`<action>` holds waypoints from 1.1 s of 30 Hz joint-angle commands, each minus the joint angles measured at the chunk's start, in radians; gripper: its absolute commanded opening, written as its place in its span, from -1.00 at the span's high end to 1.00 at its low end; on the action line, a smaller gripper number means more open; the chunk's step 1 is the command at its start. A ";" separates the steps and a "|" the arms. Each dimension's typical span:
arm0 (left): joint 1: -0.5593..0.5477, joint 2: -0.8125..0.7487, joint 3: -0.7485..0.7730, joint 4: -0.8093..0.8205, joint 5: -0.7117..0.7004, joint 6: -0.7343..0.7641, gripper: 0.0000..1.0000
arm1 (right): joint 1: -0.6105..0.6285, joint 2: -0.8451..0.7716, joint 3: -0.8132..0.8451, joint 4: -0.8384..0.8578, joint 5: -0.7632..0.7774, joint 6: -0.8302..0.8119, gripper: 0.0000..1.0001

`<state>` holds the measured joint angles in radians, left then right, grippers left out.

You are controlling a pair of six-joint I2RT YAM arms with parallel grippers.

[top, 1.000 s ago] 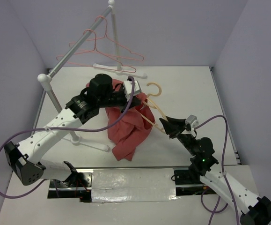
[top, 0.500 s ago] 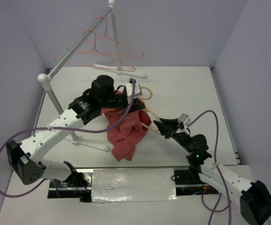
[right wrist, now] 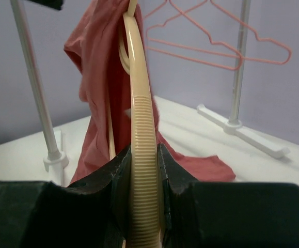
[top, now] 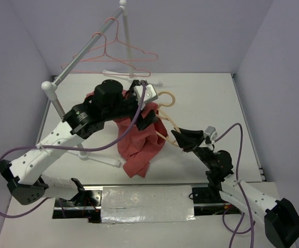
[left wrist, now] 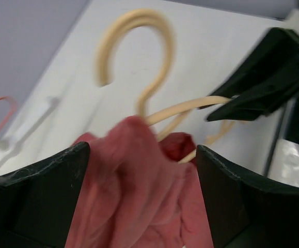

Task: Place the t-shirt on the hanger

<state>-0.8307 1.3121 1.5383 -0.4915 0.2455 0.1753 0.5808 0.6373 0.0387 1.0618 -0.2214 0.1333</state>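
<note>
The t-shirt [top: 139, 142] is bunched up on the hanger [left wrist: 139, 31], near the middle of the table [top: 206, 98]. It's draped in a lump just under the hook and trails down to the tabletop. I'd call it partway done. The cloth is on there, but I can't tell if an arm goes through the neck hole, and it needs spreading over both shoulders. The right gripper [right wrist: 141, 170] is clamped on the hanger's ribbed arm. The left gripper [left wrist: 143, 150] hangs wide open with cloth between its fingers, gripping nothing. There's bare table to the right and far side. The rack [top: 87, 49] and its foot crowd the left, with the wire hangers [top: 123, 54] close behind.
</note>
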 commanded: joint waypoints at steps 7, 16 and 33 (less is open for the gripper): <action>-0.060 -0.111 0.106 -0.148 -0.558 0.108 -0.86 | 0.001 -0.186 -0.025 0.078 0.004 -0.001 1.00; -0.149 -0.119 0.072 -0.174 -0.568 0.176 -0.94 | -0.001 -0.171 -0.036 0.073 -0.038 -0.026 1.00; -0.173 0.006 0.083 -0.334 -0.370 0.202 -0.67 | 0.001 -0.229 -0.051 0.024 -0.177 -0.041 1.00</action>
<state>-0.9985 1.3029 1.6249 -0.7929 -0.1699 0.3668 0.5808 0.4355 0.0380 0.9916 -0.3729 0.0917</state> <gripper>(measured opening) 0.850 0.272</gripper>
